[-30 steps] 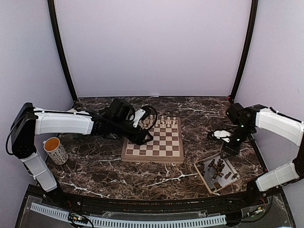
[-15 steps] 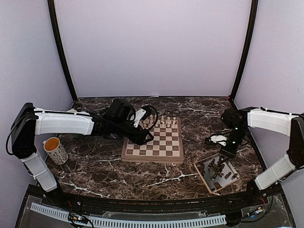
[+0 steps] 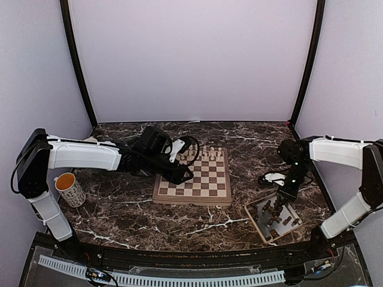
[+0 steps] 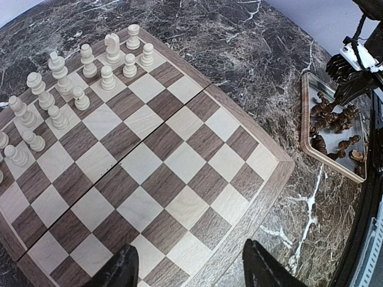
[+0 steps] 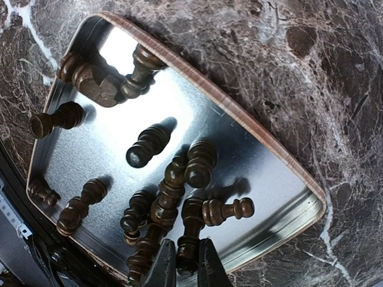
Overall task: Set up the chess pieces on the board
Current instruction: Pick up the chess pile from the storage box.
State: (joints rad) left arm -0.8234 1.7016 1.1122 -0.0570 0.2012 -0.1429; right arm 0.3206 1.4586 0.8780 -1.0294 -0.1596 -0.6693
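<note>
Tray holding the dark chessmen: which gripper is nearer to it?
Right. The right gripper reaches into the tray, jaws straddling a dark chessman; the left gripper hovers over the board, far from the tray.

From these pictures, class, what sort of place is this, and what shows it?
Probably a robot test booth: plain lilac walls, a marble-patterned table holding a chessboard, two mounted robot arms.

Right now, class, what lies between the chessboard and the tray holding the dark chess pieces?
Only bare marble tabletop separates the chessboard from the tray of dark chess pieces; the top external and left wrist views both show it.
</note>
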